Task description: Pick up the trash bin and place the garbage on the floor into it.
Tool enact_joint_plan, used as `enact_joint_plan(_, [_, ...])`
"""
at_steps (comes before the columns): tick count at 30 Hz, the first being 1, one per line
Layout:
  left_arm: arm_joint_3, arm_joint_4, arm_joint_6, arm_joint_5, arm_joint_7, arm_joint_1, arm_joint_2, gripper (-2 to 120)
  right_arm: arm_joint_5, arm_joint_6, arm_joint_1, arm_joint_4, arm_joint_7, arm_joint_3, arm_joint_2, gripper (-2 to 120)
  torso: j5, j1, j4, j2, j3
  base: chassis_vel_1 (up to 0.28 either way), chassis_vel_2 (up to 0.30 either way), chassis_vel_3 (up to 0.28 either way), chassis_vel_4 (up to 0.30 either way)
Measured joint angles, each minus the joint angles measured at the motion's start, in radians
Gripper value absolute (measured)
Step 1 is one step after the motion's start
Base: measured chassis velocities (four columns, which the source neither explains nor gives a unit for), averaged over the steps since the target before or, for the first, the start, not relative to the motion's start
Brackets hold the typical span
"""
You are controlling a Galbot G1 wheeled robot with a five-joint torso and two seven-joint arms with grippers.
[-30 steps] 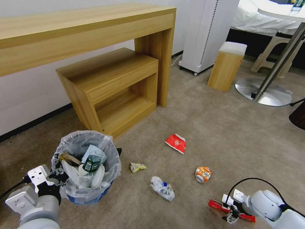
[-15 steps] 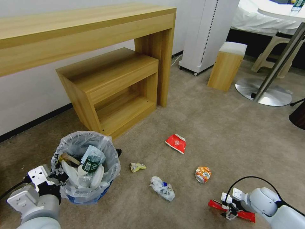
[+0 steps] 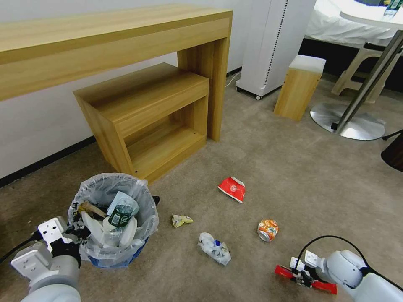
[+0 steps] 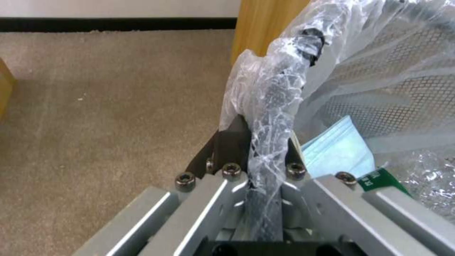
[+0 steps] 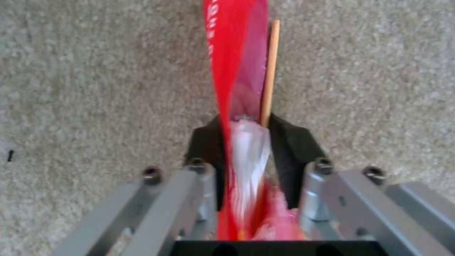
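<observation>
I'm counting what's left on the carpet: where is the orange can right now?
In the head view the orange can lies on the floor right of centre, between the crumpled clear wrapper and the right gripper.

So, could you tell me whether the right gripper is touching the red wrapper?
Touching. In the right wrist view, the right gripper has both black fingers pressed against the red wrapper, clamping it just above the carpet.

A wooden desk point(image 3: 113, 37) with a low shelf unit point(image 3: 147, 117) stands against the white wall point(image 3: 37, 126).
</observation>
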Motion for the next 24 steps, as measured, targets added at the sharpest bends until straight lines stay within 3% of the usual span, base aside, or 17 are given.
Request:
enact_joint_plan(4, [0.0,0.001,0.0,0.0,0.0,0.0,0.0,1,0.001,0.013,-0.001,-0.003,0.002,0.001,0.002,7,0.0013,0.0,-0.0002,0.0,0.0,0.0,0.0,0.0,0.0])
enact_joint_plan(6, [0.0,0.001,0.0,-0.001,0.001,-0.001,0.001,1,0.009,0.038,0.001,-0.003,0.039,0.015,0.002,0,0.0026,0.0,0.0021,0.0,0.0,0.0,0.0,0.0,0.0])
enact_joint_plan(8, [0.0,0.001,0.0,-0.001,0.001,-0.001,0.002,1,0.023,0.052,0.001,0.002,0.046,0.017,0.002,0,0.0021,0.0,0.001,0.0,0.0,0.0,0.0,0.0,0.0])
enact_joint_plan(12, [0.002,0.003,0.0,-0.003,0.001,-0.005,0.003,1,0.183,0.202,0.011,0.09,0.105,0.071,0.012,0,0.0016,0.0,0.0006,0.0,0.0,0.0,0.0,0.0,0.0])
enact_joint_plan(20, [0.007,0.006,0.002,-0.004,0.001,-0.005,0.003,1,0.412,0.256,0.062,0.342,0.133,0.149,-0.01,0,0.0007,0.0,0.0009,0.0,0.0,0.0,0.0,0.0,0.0])
enact_joint_plan(24, [0.01,0.005,0.002,-0.006,0.001,-0.002,0.004,1,0.499,0.306,0.081,0.408,0.133,0.164,-0.019,0,0.0009,0.0,0.0005,0.0,0.0,0.0,0.0,0.0,0.0])
